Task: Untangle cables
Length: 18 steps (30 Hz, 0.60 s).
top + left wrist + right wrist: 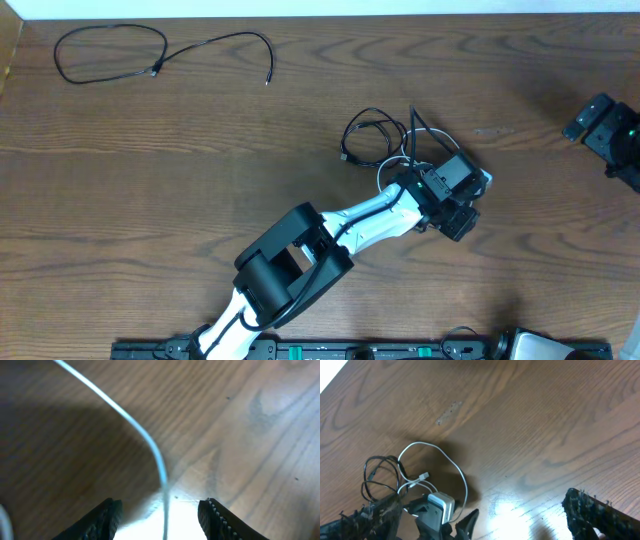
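One black cable [110, 50] lies spread out at the table's far left. A second black cable [375, 138] is a small coil at mid-table and also shows in the right wrist view [375, 477]. The white cable [386, 170] loops beside that coil. In the left wrist view the white cable [150, 445] runs down between the jaws of my left gripper [160, 515], which is open and low over the table. My left gripper [458, 212] sits just right of the coil. My right gripper [603, 125] is open and empty at the far right, apart from the cables.
The wooden table [150, 200] has a white strip along its far edge. The left arm [300, 250] stretches from the front edge towards the coil. A rail [330, 350] runs along the front edge. In the right wrist view the white cable's loop [455, 467] reaches my left gripper [442, 510].
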Each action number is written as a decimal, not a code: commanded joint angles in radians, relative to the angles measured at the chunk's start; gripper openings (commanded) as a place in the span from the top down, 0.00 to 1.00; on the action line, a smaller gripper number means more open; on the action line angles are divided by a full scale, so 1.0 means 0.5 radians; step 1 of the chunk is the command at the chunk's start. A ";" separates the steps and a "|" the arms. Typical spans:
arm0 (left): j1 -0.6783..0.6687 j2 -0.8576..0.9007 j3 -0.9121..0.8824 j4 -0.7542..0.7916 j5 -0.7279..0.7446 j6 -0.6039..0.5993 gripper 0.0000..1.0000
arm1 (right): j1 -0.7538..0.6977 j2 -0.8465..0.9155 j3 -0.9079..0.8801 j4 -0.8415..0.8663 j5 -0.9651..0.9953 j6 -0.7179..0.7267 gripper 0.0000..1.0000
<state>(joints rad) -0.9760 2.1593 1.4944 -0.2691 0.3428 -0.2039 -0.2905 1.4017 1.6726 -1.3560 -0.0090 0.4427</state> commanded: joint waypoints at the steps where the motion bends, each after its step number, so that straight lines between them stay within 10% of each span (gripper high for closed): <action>1: 0.010 0.021 -0.003 0.001 -0.130 0.040 0.45 | -0.008 0.008 -0.002 0.002 -0.012 -0.021 0.01; 18: 0.012 0.021 -0.003 0.094 -0.149 0.040 0.68 | -0.008 0.008 -0.002 -0.005 -0.012 -0.021 0.01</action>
<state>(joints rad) -0.9752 2.1593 1.4944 -0.2256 0.2813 -0.1959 -0.2905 1.4017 1.6726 -1.3575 -0.0093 0.4427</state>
